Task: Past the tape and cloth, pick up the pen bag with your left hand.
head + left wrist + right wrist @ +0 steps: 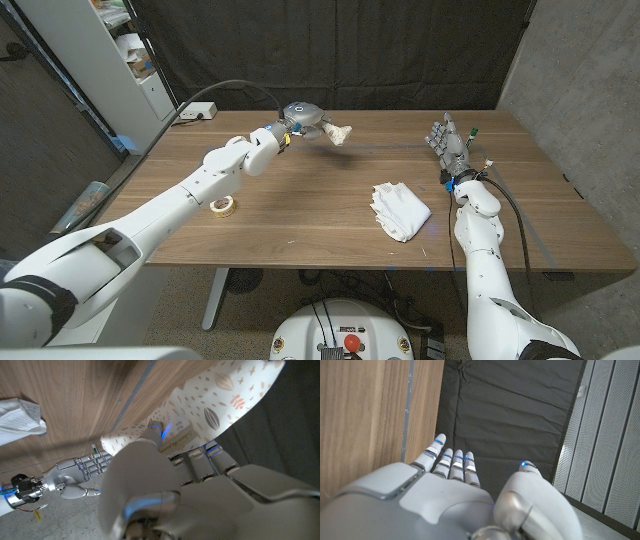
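Nearest me, the roll of tape (222, 206) lies on the left of the table (330, 235), beside my left forearm, and the crumpled white cloth (400, 209) sits right of the middle. My right hand (449, 138) waits on the right, further out, fingers apart and holding nothing. Far beyond both tape and cloth, toward the back edge, my left hand (303, 116) is clamped on the pen bag (335, 132). In the left wrist view the patterned cream pouch runs out past my fingers (150, 452), and in the head view it looks clear of the wood, with a shadow under it. I judge the pickup essentially done; all that is left is to keep my hold.
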Action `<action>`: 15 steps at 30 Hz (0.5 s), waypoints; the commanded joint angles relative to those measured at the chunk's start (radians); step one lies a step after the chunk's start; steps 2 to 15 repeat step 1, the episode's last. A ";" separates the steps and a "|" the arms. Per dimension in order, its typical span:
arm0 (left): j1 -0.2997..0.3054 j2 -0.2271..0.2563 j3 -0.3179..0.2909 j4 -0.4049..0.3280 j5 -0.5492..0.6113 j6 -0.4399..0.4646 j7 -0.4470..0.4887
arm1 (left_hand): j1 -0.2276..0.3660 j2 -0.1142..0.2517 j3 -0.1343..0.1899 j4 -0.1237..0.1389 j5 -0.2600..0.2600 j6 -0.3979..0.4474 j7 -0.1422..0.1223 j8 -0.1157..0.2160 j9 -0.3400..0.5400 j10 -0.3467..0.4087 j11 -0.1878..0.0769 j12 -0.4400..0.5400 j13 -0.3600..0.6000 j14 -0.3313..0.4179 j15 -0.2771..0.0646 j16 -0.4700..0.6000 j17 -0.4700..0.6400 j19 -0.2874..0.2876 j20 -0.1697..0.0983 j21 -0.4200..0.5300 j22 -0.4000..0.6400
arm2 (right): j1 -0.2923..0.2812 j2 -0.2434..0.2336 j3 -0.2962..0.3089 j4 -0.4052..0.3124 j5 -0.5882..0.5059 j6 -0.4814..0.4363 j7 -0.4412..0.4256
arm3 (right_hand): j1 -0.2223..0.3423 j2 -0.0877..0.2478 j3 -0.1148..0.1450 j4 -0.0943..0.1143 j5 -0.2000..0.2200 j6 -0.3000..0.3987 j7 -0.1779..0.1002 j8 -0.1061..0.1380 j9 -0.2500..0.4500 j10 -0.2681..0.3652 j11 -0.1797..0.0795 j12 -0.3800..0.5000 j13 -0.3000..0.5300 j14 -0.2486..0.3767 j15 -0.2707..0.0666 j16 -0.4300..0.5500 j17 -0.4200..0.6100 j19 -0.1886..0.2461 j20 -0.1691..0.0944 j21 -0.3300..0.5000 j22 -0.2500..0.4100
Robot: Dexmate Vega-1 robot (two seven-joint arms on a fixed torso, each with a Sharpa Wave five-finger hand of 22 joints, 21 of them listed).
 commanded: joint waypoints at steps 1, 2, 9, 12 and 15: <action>0.017 0.010 -0.020 -0.015 -0.014 -0.006 -0.002 | -0.009 0.003 0.008 0.000 -0.003 0.011 0.000 -0.004 0.004 0.008 -0.004 -0.004 0.002 0.009 -0.116 0.001 0.006 0.006 -0.026 0.006 0.005 | -0.015 0.011 -0.003 -0.026 0.000 -0.008 -0.010 | -0.001 0.010 -0.003 0.000 0.005 0.006 -0.002 0.004 0.000 0.009 -0.003 0.002 0.001 0.007 0.001 0.003 0.002 0.009 -0.003 -0.004 0.001; 0.017 0.010 -0.020 -0.015 -0.014 -0.006 -0.002 | -0.009 0.003 0.008 0.000 -0.003 0.011 0.000 -0.004 0.004 0.008 -0.004 -0.004 0.002 0.009 -0.116 0.001 0.006 0.006 -0.026 0.006 0.005 | -0.015 0.011 -0.003 -0.026 0.000 -0.008 -0.010 | -0.001 0.010 -0.003 0.000 0.005 0.006 -0.002 0.004 0.000 0.009 -0.003 0.002 0.001 0.007 0.001 0.003 0.002 0.009 -0.003 -0.004 0.001; 0.017 0.010 -0.020 -0.015 -0.014 -0.006 -0.002 | -0.009 0.003 0.008 0.000 -0.003 0.011 0.000 -0.004 0.004 0.008 -0.004 -0.004 0.002 0.009 -0.116 0.001 0.006 0.006 -0.026 0.006 0.005 | -0.015 0.011 -0.003 -0.026 0.000 -0.008 -0.010 | -0.001 0.010 -0.003 0.000 0.005 0.006 -0.002 0.004 0.000 0.009 -0.003 0.002 0.001 0.007 0.001 0.003 0.002 0.009 -0.003 -0.004 0.001; 0.017 0.010 -0.020 -0.015 -0.014 -0.006 -0.002 | -0.009 0.003 0.008 0.000 -0.003 0.011 0.000 -0.004 0.004 0.008 -0.004 -0.004 0.002 0.009 -0.116 0.001 0.006 0.006 -0.026 0.006 0.005 | -0.015 0.011 -0.003 -0.026 0.000 -0.008 -0.010 | -0.001 0.010 -0.003 0.000 0.005 0.006 -0.002 0.004 0.000 0.009 -0.003 0.002 0.001 0.007 0.001 0.003 0.002 0.009 -0.003 -0.004 0.001; 0.017 0.010 -0.020 -0.015 -0.014 -0.006 -0.002 | -0.009 0.003 0.008 0.000 -0.003 0.011 0.000 -0.004 0.004 0.008 -0.004 -0.004 0.002 0.009 -0.116 0.001 0.006 0.006 -0.026 0.006 0.005 | -0.015 0.011 -0.003 -0.026 0.000 -0.008 -0.010 | -0.001 0.010 -0.003 0.000 0.005 0.006 -0.002 0.004 0.000 0.009 -0.003 0.002 0.001 0.007 0.001 0.003 0.002 0.009 -0.003 -0.004 0.001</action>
